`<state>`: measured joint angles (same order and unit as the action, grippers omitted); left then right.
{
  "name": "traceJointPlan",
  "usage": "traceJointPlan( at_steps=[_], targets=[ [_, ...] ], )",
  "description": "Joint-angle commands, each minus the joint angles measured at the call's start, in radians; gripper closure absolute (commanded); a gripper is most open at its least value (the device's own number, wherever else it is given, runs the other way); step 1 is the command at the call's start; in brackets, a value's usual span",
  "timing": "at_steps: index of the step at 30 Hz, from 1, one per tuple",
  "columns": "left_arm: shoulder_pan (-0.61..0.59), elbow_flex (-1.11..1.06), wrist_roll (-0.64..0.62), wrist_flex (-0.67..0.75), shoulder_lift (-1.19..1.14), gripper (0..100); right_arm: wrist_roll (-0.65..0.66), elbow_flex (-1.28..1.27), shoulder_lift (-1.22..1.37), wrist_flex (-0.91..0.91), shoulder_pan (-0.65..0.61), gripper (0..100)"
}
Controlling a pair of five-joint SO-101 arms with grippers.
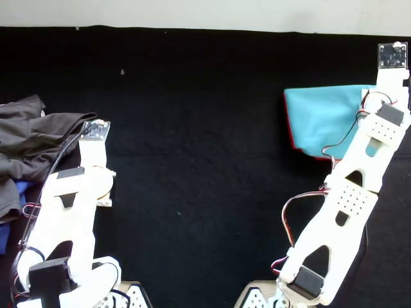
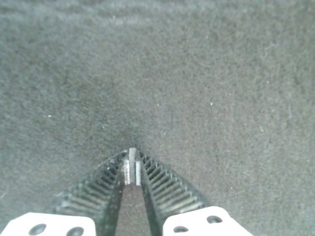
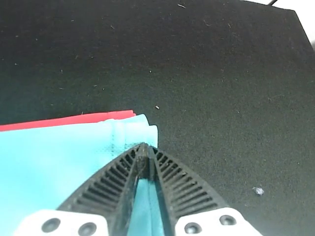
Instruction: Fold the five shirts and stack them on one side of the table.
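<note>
Your left tool is shut, tips together with nothing between them, low over the bare black table. Your right tool is closed too, over the corner of the folded turquoise shirt, which lies on a red shirt. Crumpled dark shirts lie beside the left arm.

On my right, the black surface bears a red shirt under a folded teal shirt; on my left, a grey heap.
</note>
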<state>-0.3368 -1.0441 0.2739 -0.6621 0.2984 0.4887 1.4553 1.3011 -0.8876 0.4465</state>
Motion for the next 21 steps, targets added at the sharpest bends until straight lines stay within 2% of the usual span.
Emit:
traceJointPlan(
  at_steps=[1,5,10,14,17,21],
  targets=[
    [-0.005,-0.002,0.005,0.026,0.005,99,0.006,0.050,-0.030,0.013,0.016,96.2],
    [-0.005,-0.002,0.005,0.026,0.005,99,0.003,0.150,-0.077,-0.039,0.024,85.2],
    [-0.005,-0.002,0.005,0.026,0.005,99,-0.074,0.286,-0.173,-0.094,0.013,84.8],
    [-0.005,-0.002,0.005,0.026,0.005,99,-0.198,0.311,-0.305,-0.148,0.012,85.0],
    [-0.005,-0.002,0.005,0.026,0.005,99,-0.296,0.311,-0.423,-0.285,-0.005,85.0],
    [-0.013,0.008,0.003,0.009,0.016,99,-0.304,0.311,-0.536,-0.506,-0.056,85.0]
  ],
)
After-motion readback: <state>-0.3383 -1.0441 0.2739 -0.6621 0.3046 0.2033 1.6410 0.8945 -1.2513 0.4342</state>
